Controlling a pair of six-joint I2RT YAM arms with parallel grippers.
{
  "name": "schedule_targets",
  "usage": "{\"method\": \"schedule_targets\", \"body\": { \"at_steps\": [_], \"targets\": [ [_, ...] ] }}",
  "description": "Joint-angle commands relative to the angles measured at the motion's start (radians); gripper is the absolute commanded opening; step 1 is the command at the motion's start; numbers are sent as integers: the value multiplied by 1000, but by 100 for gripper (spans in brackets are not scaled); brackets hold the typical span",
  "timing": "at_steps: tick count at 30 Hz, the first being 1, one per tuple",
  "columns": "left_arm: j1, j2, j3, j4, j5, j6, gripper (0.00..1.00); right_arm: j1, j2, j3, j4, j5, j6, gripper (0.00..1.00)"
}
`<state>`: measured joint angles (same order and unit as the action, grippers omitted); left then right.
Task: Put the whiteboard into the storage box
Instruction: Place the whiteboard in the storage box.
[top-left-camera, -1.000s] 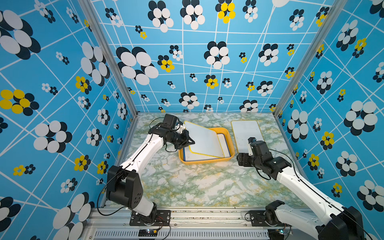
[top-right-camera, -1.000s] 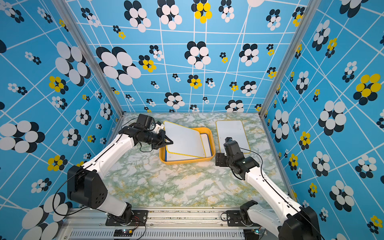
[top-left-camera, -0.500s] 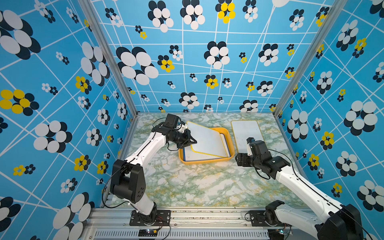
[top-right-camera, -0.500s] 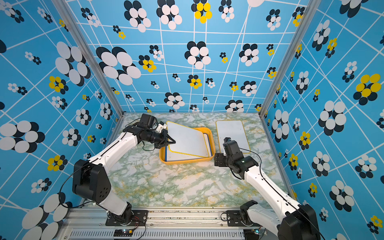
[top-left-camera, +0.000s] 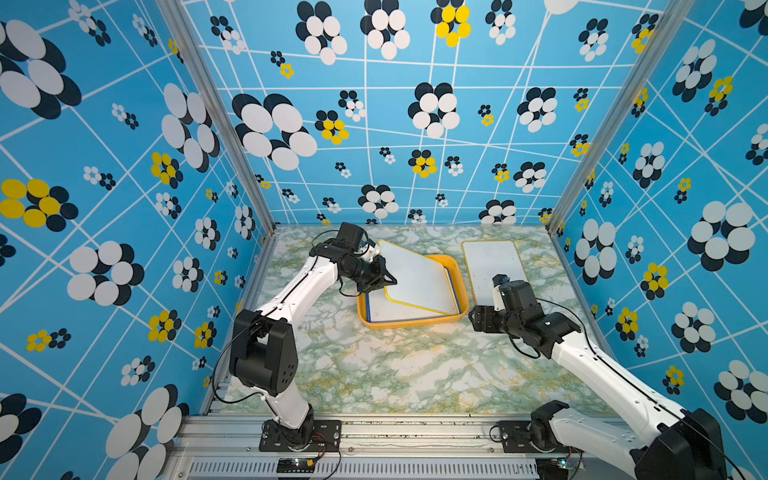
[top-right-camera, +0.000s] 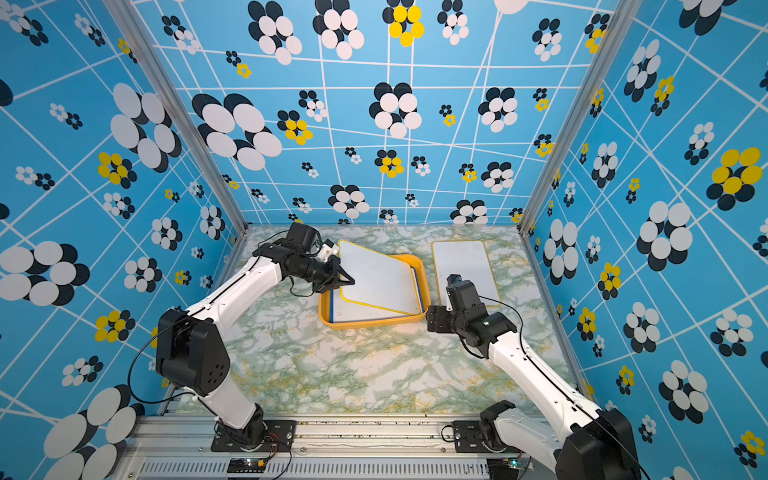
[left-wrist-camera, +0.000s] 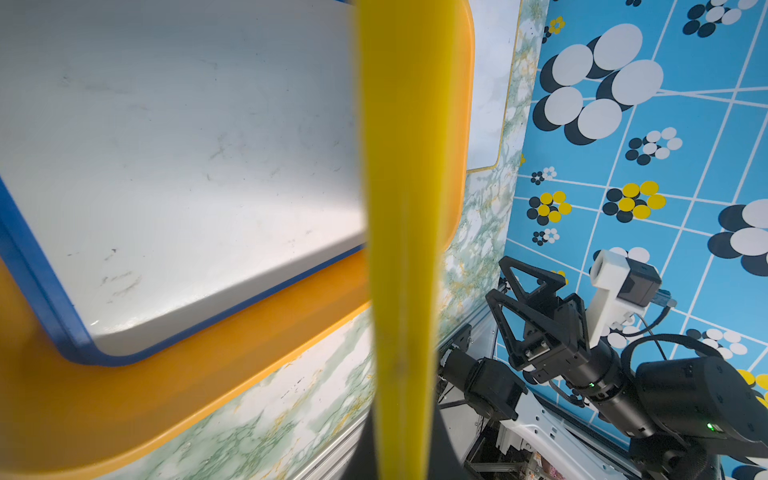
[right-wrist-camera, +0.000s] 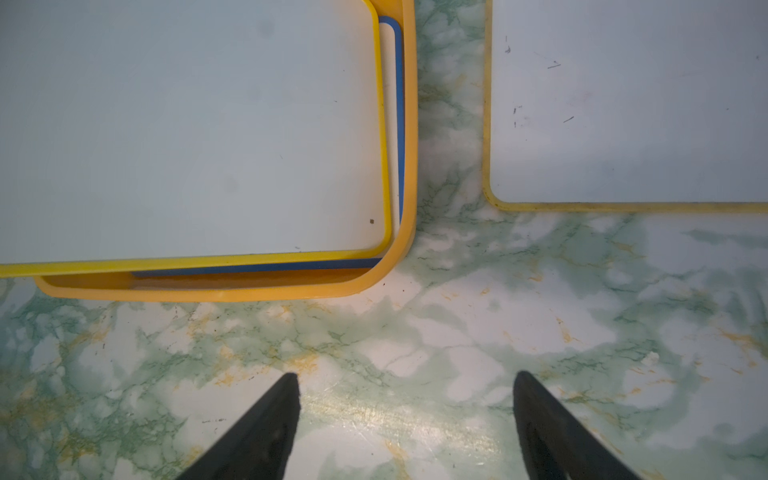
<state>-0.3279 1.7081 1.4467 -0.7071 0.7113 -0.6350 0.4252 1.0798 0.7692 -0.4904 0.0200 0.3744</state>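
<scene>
Top view: left gripper (top-left-camera: 390, 282), arm (top-left-camera: 299, 291) outstretched, clamps whiteboard (top-left-camera: 419, 277).

A robot test cell: flower-printed walls (top-left-camera: 374, 124), aluminium frame (top-left-camera: 218, 116), marbled tabletop (top-left-camera: 395, 365).

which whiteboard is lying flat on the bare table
The yellow-edged whiteboard beside the storage box; the blue-edged one lies inside it, the other yellow-edged one tilts over it.

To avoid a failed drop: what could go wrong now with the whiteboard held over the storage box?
The left tool pinches the yellow-framed whiteboard only at its edge, so it may pivot or slip. It is tilted and skewed, one corner apparently outside the storage box; released now, it may hang on the rim.
</scene>
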Motion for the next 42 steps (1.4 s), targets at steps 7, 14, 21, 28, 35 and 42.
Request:
{"method": "schedule_targets", "body": {
  "at_steps": [7,14,21,28,35,42],
  "targets": [
    [-11,85,-49,-199,-376,65,0,6,-23,1,4,-12,5,83],
    [4,86,-93,-221,-427,61,0,6,-29,1,2,-20,12,84],
    [40,68,-141,-210,-443,62,1,6,-38,0,-4,-29,28,84],
    [66,77,-181,-152,-401,94,1,6,-60,-7,-6,-31,40,84],
    [105,137,-147,-166,-434,156,1,5,-69,-4,-22,-40,46,84],
    [108,154,-217,-128,-444,126,12,6,-66,-16,-6,-48,71,84]
  ]
}}
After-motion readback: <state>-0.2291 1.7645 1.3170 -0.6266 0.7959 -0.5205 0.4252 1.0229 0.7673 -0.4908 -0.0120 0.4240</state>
